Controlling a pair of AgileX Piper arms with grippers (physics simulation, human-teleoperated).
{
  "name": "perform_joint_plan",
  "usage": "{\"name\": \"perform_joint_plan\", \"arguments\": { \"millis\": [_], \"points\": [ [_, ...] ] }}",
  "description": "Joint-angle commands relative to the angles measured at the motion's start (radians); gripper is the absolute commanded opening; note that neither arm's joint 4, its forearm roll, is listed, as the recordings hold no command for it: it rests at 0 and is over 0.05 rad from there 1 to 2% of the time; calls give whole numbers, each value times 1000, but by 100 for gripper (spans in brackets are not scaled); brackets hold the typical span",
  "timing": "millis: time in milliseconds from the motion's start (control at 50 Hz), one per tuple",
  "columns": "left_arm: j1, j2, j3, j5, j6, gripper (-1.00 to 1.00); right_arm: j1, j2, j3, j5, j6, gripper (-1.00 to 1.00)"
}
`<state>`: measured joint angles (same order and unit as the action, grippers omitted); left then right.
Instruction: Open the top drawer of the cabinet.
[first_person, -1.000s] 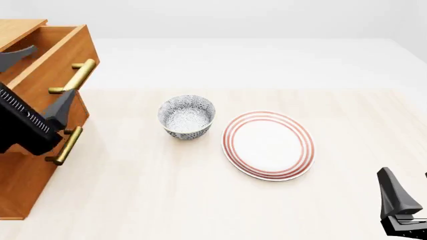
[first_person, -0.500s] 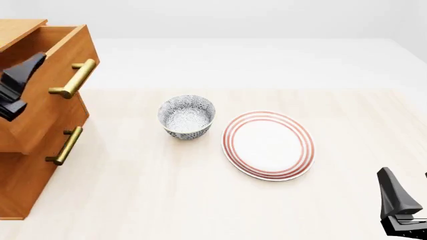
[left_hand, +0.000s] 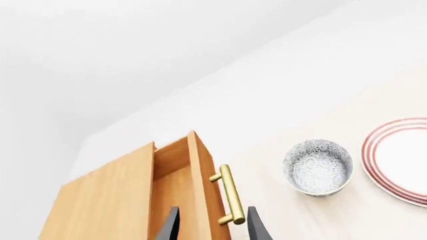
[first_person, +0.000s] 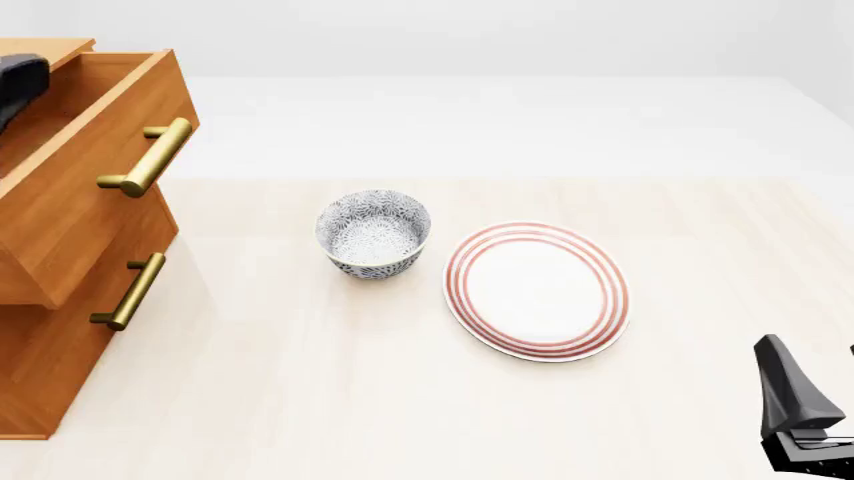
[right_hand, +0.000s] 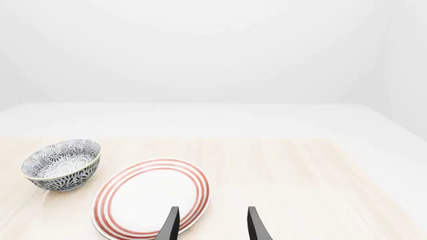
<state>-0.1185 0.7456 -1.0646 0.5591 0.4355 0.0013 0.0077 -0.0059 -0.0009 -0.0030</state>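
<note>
The right claw (right_hand: 210, 227) is hanging low over the near right part of the worktop (first_person: 400, 400), w/ its two dark fingers (right_hand: 170, 225) standing apart & nothing btwn them. Just ahead of this claw, a bit to its left, the plate (first_person: 537, 290) w/ red rings is lying flat on the worktop. Farther out & more to the left of the claw, the small bowl (first_person: 374, 232) w/ a blue & white pattern is sitting upright, near the plate but not touching it.

The left claw (left_hand: 210, 227) is up high by the cabinet (first_person: 40, 370), well apart from the right claw. Its fingers (left_hand: 257, 227) are standing apart too & are gripping nothing. In the left wrist view, the front board of the top drawer (first_person: 87, 190) & the near end of its brass handle (left_hand: 230, 195) are showing btwn the two fingers. I can't tell if a finger is touching the drawer. In the front view only a dark bit of this arm (first_person: 20, 80) is peeking in at the far left, over the drawer.

The top drawer is sticking out from the cabinet, so you can see inside its box. It is reaching out past the drawer under it, which is shut & has its own brass handle (first_person: 130, 292).
</note>
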Motion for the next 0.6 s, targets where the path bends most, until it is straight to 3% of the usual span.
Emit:
{"name": "perform_joint_plan", "arguments": {
  "millis": [20,180,600],
  "points": [
    [37,35,-86,124,-143,100,0,0,0,0,0,100],
    [25,102,-118,170,-253,100,0,0,0,0,0,100],
    [73,143,-241,332,-292,100,0,0,0,0,0,100]
  ]
}}
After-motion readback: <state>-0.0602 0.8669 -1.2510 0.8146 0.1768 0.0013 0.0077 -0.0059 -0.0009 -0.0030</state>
